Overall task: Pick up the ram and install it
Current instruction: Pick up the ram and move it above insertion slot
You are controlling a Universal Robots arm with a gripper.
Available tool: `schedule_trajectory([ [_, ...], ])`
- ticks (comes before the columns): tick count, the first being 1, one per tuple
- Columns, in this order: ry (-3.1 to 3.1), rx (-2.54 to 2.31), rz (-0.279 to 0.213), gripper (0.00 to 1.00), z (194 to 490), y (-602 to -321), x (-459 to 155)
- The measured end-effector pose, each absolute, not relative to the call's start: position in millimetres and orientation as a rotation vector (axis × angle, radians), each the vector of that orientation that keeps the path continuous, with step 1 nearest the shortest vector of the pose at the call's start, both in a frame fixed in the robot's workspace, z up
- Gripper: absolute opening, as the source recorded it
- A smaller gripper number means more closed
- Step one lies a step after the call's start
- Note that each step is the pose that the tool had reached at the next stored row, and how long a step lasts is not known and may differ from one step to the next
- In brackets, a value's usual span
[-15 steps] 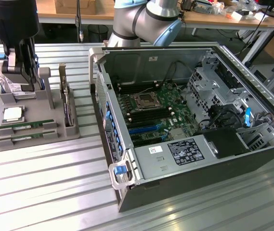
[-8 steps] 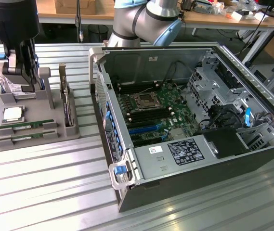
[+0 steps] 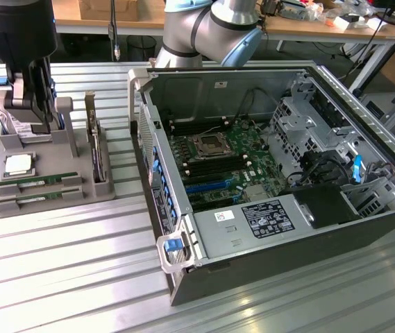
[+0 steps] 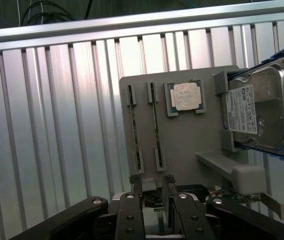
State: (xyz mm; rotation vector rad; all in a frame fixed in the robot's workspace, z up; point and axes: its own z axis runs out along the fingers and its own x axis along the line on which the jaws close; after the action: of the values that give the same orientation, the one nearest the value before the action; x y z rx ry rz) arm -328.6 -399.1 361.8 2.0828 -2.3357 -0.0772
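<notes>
Tool (image 4: 150, 179): open, nothing held, hovering over the grey holder (image 3: 89, 193).
Ram (image 3: 34, 182): seated in a holder slot, beside its twin stick (image 3: 39, 197), near the processor (image 3: 18, 164).
Computer case (image 3: 266, 173): lid off, on the tabletop (image 3: 58, 267), at the exterior view's right.

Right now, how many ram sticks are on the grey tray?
2. Both lie side by side on the tray, next to the processor: one stick nearer the processor, the other stick along the tray's edge. None seems hidden.
</notes>
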Motion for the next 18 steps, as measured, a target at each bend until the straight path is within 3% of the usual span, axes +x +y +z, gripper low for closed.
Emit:
schedule_trajectory([
  [18, -2.335, 2.084, -0.077, 0.3, 358.1, -399.0, -328.6],
])
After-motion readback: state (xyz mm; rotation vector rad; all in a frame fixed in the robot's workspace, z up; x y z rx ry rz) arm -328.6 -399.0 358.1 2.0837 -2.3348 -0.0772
